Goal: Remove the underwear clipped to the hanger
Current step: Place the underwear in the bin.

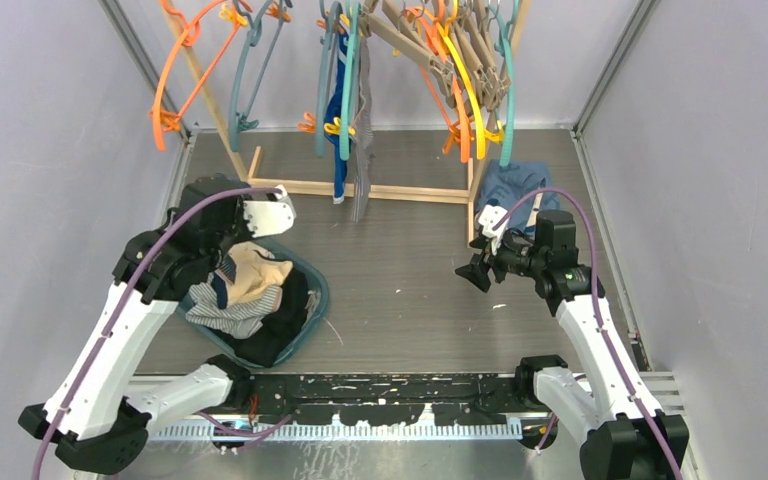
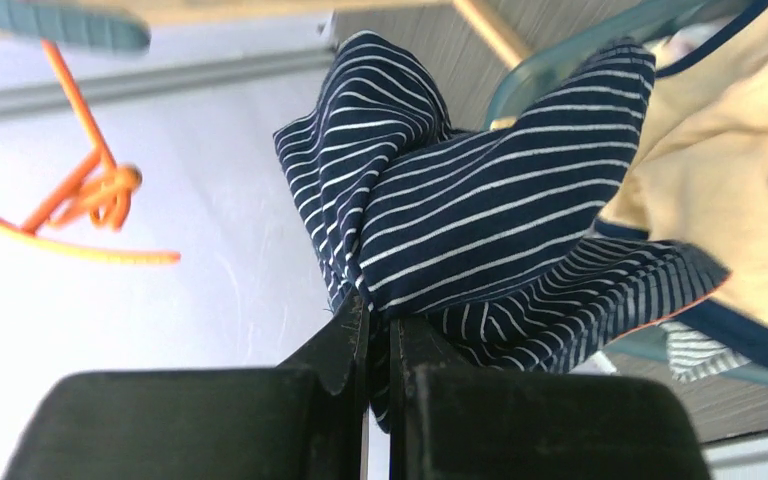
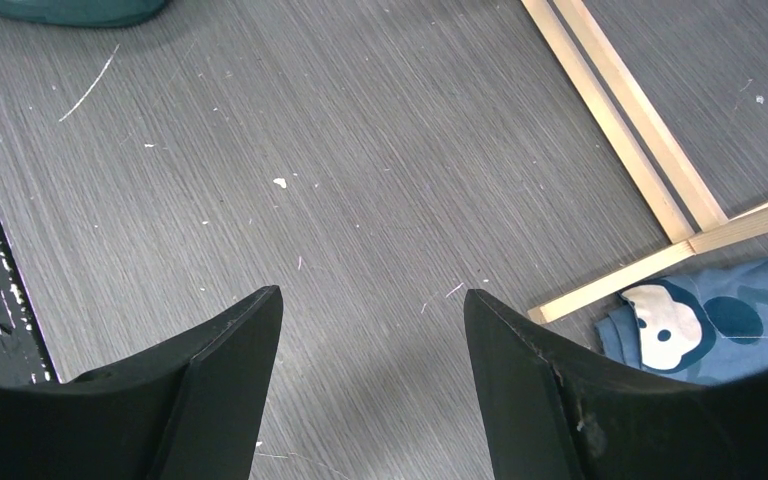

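Two pieces of underwear hang on the one wooden rack [image 1: 410, 192]: one bright blue pair [image 1: 340, 120] and one grey pair [image 1: 364, 140]. One teal basket [image 1: 318, 285] holds a heap [image 1: 250, 285] of at least three more pieces, and there is one blue printed garment [image 1: 510, 185]. The tangled hangers [image 1: 507, 130] cannot be counted.

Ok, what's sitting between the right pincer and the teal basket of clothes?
Nothing, just bare grey table with white specks. The top view shows the stretch from the right pincer to the teal basket.
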Controlling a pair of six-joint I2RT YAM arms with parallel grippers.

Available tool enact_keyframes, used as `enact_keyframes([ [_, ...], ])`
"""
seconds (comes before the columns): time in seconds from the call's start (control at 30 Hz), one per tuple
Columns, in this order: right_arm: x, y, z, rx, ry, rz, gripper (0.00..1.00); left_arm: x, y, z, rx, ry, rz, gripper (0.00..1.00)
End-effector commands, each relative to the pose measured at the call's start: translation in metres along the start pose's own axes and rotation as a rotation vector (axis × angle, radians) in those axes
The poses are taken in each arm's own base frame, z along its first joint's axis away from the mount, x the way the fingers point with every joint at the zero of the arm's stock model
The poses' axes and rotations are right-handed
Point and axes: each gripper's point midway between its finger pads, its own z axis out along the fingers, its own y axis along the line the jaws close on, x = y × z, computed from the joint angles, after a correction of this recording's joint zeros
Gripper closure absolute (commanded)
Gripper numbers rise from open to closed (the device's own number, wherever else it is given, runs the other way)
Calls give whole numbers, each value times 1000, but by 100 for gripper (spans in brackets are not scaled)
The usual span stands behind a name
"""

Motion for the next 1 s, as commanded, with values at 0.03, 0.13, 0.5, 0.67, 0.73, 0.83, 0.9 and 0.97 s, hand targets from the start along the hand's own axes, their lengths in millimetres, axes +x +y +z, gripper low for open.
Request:
enact_keyframes([
  [0.03,-16,1,-2,-5,-53,-62,27,43,18,4,-87,168,13,100],
  [0.13,-16,2,-3,-6,-55,-66,27,70,6,29,-27,232,-17,100],
  [0.5,-14,2,-1,-12,-50,-66,27,115,-111,111,379,209,-174,100],
  [0.67,-13,2,0,-16,-45,-64,27,127,-145,143,424,239,-221,74],
  [0.73,-13,2,0,-16,-44,-65,27,130,-150,146,449,261,-247,66],
  [0.83,-12,3,1,-18,-42,-61,27,127,-140,139,442,255,-294,49],
  [0.9,-12,3,1,-18,-42,-62,27,118,-125,126,403,213,-325,36],
  [0.97,-12,3,1,-18,-39,-63,27,103,-111,110,367,139,-345,25],
])
